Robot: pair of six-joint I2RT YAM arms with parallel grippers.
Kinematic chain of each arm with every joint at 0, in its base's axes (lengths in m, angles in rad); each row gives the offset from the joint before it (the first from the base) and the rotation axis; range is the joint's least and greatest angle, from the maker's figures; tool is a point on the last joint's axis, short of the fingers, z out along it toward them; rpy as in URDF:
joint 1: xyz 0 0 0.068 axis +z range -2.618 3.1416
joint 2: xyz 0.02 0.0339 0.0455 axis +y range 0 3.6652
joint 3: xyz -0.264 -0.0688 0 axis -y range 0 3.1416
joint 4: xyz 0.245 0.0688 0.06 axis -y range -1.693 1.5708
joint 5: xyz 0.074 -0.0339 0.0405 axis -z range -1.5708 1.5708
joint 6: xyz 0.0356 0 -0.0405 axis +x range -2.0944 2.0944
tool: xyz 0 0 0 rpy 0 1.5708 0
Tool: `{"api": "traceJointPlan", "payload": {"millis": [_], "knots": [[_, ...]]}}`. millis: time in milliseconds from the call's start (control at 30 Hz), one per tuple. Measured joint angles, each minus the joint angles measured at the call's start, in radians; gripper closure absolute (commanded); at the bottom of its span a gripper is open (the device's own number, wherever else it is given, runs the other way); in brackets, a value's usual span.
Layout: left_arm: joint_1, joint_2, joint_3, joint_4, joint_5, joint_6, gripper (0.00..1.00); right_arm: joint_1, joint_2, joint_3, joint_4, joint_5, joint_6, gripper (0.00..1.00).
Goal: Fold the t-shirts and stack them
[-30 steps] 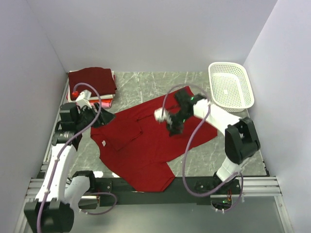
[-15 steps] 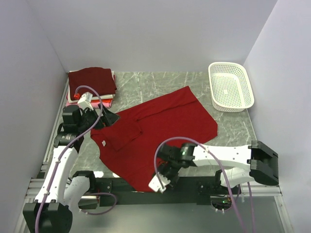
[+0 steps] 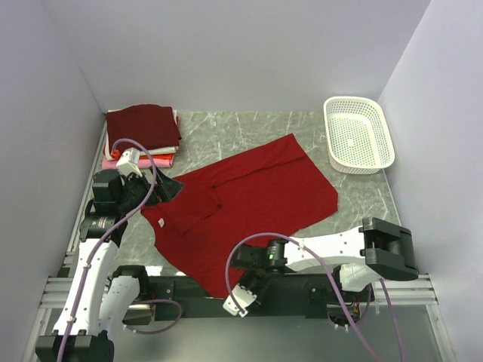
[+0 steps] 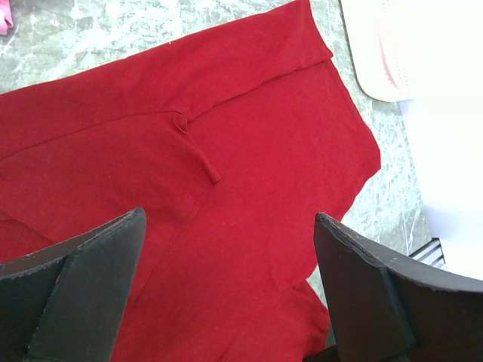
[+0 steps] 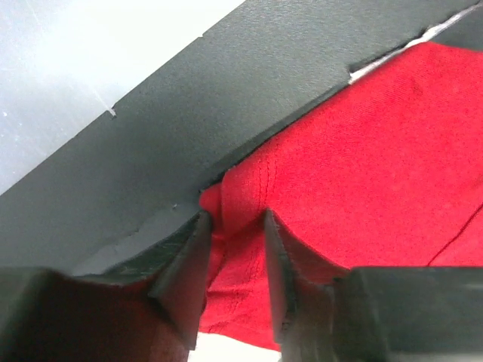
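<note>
Far left, the folded stack (image 3: pixel 142 130) is done; the red shirt (image 3: pixel 249 200) lies unfolded. The right gripper (image 5: pixel 234 249) is closing on its near sleeve, and the left gripper (image 4: pixel 230 219) hangs spread above it.

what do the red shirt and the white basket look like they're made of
The red t-shirt: soft knit cloth, likely cotton jersey, matte; it creases and shows a stitched hem. The basket: probably rigid plastic, white, slightly glossy, with moulded perforated walls.

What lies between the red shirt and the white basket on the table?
Only bare grey marbled table lies between the red shirt and the white basket. Nothing sits in that stretch, as the top view shows.
</note>
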Motion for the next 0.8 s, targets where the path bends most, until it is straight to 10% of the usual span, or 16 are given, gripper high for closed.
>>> {"api": "traceJointPlan", "payload": {"millis": [133,433,633,800], "knots": [[0.000,-0.001,0.000,-0.006,-0.002,0.008,0.02,0.007,0.009,0.006,0.001,0.016,0.024,0.99],[0.000,-0.013,0.006,-0.024,0.001,0.025,0.02,-0.252,0.029,0.214,-0.026,-0.033,0.082,1.00],[0.000,-0.010,0.051,-0.044,0.001,0.053,0.02,-0.497,0.204,0.443,0.081,-0.045,0.285,0.41],[0.000,-0.006,0.077,-0.035,0.047,0.087,0.03,-0.633,0.292,0.480,0.122,-0.033,0.426,0.33]]}}
